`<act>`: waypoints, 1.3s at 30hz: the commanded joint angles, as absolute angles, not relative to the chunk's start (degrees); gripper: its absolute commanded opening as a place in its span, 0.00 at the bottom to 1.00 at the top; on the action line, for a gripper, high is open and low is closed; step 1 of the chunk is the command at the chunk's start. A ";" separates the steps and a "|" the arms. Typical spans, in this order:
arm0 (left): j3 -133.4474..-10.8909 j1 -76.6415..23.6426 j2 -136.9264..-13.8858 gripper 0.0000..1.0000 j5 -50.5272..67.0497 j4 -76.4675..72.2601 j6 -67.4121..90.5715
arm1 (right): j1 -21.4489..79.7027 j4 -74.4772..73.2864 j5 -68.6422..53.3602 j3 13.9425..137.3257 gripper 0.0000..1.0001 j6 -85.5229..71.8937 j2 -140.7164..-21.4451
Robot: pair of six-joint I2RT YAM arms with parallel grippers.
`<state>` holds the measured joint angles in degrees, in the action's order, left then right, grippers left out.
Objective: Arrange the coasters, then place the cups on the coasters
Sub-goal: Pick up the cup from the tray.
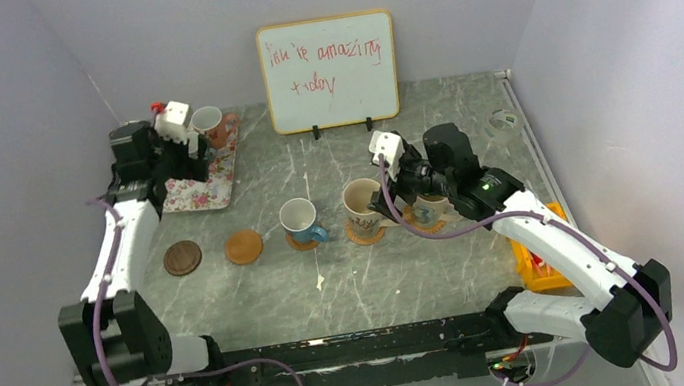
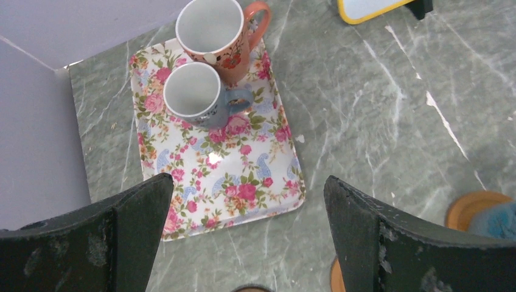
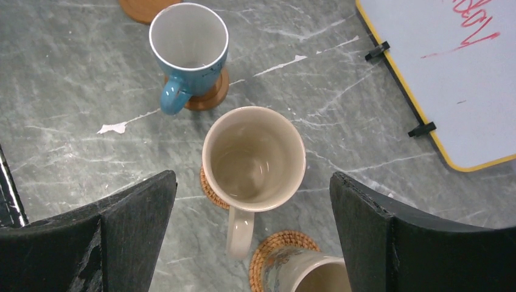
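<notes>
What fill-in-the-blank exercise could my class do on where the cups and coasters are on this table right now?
1. The floral tray holds ___ cups.
2. The blue-handled cup stands on a ___.
3. The dark brown coaster lies beside a tan coaster, and ___ of them carries a cup.
Missing words: two; coaster; neither.

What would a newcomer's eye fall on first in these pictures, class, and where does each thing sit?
The whiteboard with red handwriting stands at the table's back centre. A flowered tray at the back left carries an orange-brown mug and a grey mug, below the open left pincer. In front, a blue-handled mug and a cream mug stand in a row, with a dark brown coaster and a tan coaster bare to their left.
</notes>
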<state>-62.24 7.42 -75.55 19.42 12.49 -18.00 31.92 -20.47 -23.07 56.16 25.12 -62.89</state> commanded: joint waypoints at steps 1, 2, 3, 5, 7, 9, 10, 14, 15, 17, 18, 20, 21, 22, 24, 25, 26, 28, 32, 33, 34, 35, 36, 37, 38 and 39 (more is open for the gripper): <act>-70.24 2.72 -82.84 1.00 6.40 9.01 -15.40 | 29.51 -15.05 -27.12 54.98 1.00 25.74 -62.40; -72.30 1.82 -85.15 1.00 5.33 8.78 -15.32 | 28.96 -14.70 -27.42 54.49 1.00 25.60 -62.40; -74.36 1.04 -87.45 1.00 4.75 8.94 -15.21 | 28.37 -14.00 -27.64 53.91 1.00 25.59 -62.40; -79.69 0.44 -92.38 1.00 5.40 10.60 -15.25 | 27.23 -12.68 -28.09 52.77 1.00 25.55 -62.38; -85.34 -1.58 -97.18 1.00 7.67 13.17 -15.63 | 26.27 -11.40 -28.29 51.87 1.00 25.42 -62.84; -90.51 -3.05 -101.78 1.00 6.89 15.49 -15.74 | 25.50 -10.87 -28.60 51.39 1.00 25.12 -63.66; -92.72 -3.97 -103.90 1.00 5.66 16.31 -16.14 | 25.16 -10.89 -28.83 51.40 1.00 24.98 -64.19; -97.58 -7.38 -109.58 1.00 -1.43 14.28 -17.06 | 23.85 -10.71 -28.53 51.31 1.00 24.88 -65.76; -98.17 -7.90 -111.06 1.00 -2.47 13.11 -16.93 | 23.56 -10.46 -28.40 51.14 1.00 24.86 -65.89; -99.85 -8.60 -113.25 1.00 -3.89 11.57 -16.97 | 23.02 -10.00 -28.54 50.69 1.00 24.92 -65.97; -101.28 -8.94 -114.58 1.00 -5.42 11.37 -16.81 | 22.69 -9.80 -28.67 50.49 1.00 24.92 -66.00; -104.59 -9.49 -117.35 1.00 -8.18 11.67 -16.94 | 22.15 -9.63 -29.07 50.28 1.00 24.81 -66.16; -105.94 -9.68 -118.63 1.00 -9.97 11.50 -17.07 | 21.94 -9.58 -29.21 50.27 1.00 24.78 -66.30; -107.09 -9.89 -119.74 1.00 -11.53 11.18 -17.37 | 21.74 -9.60 -29.40 50.23 1.00 24.74 -66.42; -108.72 -10.46 -121.65 1.00 -13.73 10.39 -18.84 | 21.34 -9.60 -29.53 50.19 1.00 24.87 -66.66; -109.14 -10.72 -122.50 1.00 -13.98 10.03 -19.75 | 21.20 -9.55 -29.53 50.06 1.00 24.86 -66.75; -109.31 -10.99 -123.21 1.00 -13.67 9.63 -20.74 | 20.90 -9.43 -29.40 49.94 1.00 24.86 -66.90; -109.53 -11.32 -124.53 1.00 -12.40 9.01 -22.37 | 20.63 -9.28 -29.33 49.84 1.00 25.03 -66.89; -111.98 -11.42 -126.43 1.00 -5.59 12.07 -23.74 | 20.21 -8.97 -29.44 49.51 1.00 24.97 -66.63; -113.02 -11.47 -127.07 1.00 -3.96 13.09 -23.72 | 20.11 -9.01 -29.46 49.49 1.00 25.09 -66.62; -114.03 -11.43 -127.73 1.00 -2.33 14.45 -23.78 | 20.07 -9.01 -29.51 49.42 1.00 25.07 -66.62; -114.98 -11.47 -128.18 1.00 -1.54 15.25 -23.67 | 20.06 -8.99 -29.46 49.41 1.00 25.09 -66.62; -115.61 -11.55 -128.62 1.00 -1.36 15.69 -23.57 | 19.94 -8.99 -29.51 49.40 1.00 25.20 -66.61; -116.00 -11.60 -128.86 1.00 -1.26 15.90 -23.62 | 19.81 -8.97 -29.57 49.39 1.00 25.14 -66.62; -116.40 -11.68 -129.26 1.00 -1.42 16.16 -23.84 | 19.77 -9.03 -29.69 49.46 1.00 25.16 -66.65; -116.76 -11.73 -129.78 1.00 -1.90 16.36 -24.04 | 19.64 -9.05 -29.84 49.47 1.00 25.18 -66.65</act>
